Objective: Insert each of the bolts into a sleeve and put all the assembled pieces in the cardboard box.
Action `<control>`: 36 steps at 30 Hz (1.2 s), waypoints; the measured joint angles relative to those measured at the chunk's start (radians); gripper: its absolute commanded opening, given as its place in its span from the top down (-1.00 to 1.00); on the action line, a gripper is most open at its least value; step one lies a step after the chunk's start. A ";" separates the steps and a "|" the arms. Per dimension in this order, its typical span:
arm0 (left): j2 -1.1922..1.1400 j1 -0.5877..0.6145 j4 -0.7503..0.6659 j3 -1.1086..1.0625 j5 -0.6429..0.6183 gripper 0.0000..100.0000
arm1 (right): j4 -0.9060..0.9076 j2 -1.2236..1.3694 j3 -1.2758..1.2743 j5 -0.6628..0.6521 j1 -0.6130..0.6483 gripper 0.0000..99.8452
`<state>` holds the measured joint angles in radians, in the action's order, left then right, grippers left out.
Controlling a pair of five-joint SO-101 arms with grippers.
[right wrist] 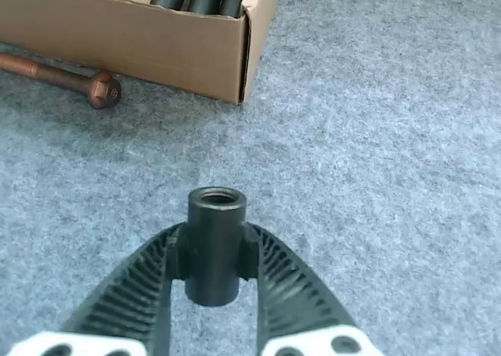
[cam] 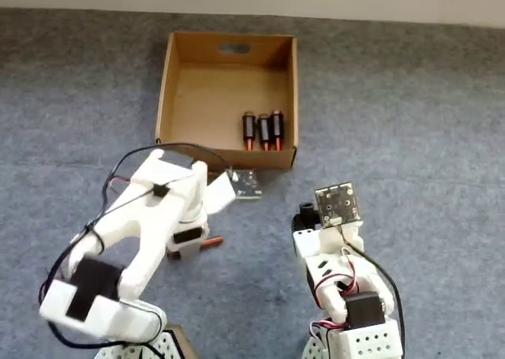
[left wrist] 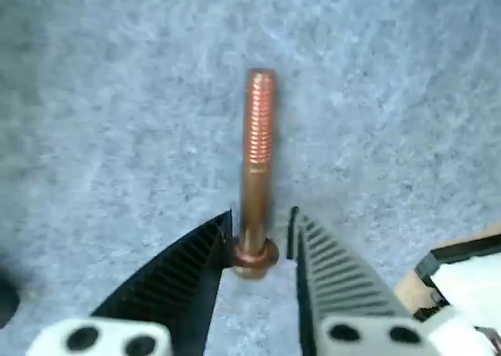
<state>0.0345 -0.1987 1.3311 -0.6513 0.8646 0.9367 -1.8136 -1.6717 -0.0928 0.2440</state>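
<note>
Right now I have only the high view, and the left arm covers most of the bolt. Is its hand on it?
Observer: Not gripping it. The left hand is open and straddles the bolt at its head, with a slight gap on one side.
Operator: And the dark thing at the right arm's tip?
Observer: It's a sleeve, clamped in the right hand with its threaded bore open at the far end.
Operator: Is the bolt off the floor?
Observer: No, it looks to be lying flat on the carpet.
</note>
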 measured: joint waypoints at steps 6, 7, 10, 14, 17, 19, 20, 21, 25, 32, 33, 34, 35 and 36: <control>-0.051 -0.002 0.077 0.115 0.000 0.81 | 0.000 0.000 0.000 0.000 0.000 0.99; -0.051 -0.002 0.100 0.130 0.000 0.81 | 0.000 0.000 0.000 0.000 0.000 0.99; -0.012 -0.003 0.169 0.157 0.000 0.81 | 0.000 0.000 0.000 0.000 0.000 0.99; 0.115 -0.003 0.235 0.147 0.000 0.81 | 0.000 0.000 0.000 0.000 0.000 0.99; 0.233 -0.003 0.255 0.072 -0.009 0.81 | 0.000 0.000 0.000 0.000 0.000 0.99; 0.313 -0.009 0.250 -0.005 -0.066 0.81 | 0.000 0.000 0.000 0.000 0.000 0.99; 0.347 -0.018 0.229 -0.044 -0.103 0.81 | 0.000 0.000 0.000 0.000 0.000 0.99; 0.376 -0.028 0.196 -0.081 -0.153 0.81 | 0.000 0.000 0.000 0.000 0.000 0.99; 0.451 -0.046 0.049 -0.229 -0.450 0.81 | 0.000 0.000 0.000 0.000 0.000 0.99; 0.466 -0.043 -0.109 -0.347 -1.025 0.81 | 0.000 0.000 0.000 0.000 0.000 0.99; 0.466 -0.041 -0.114 -0.351 -1.039 0.81 | 0.000 0.000 0.000 0.000 0.000 0.99; 0.466 -0.041 -0.115 -0.358 -1.051 0.81 | 0.000 0.000 0.000 0.000 0.000 0.99; 0.466 -0.041 -0.117 -0.359 -1.060 0.81 | 0.000 0.000 0.000 0.000 0.000 0.99; 0.466 -0.043 -0.117 -0.362 -1.063 0.81 | 0.000 0.000 0.000 0.000 0.000 0.99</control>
<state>0.5010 -0.2417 1.2144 -1.0134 -0.1987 0.9367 -1.8136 -1.6717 -0.0928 0.2440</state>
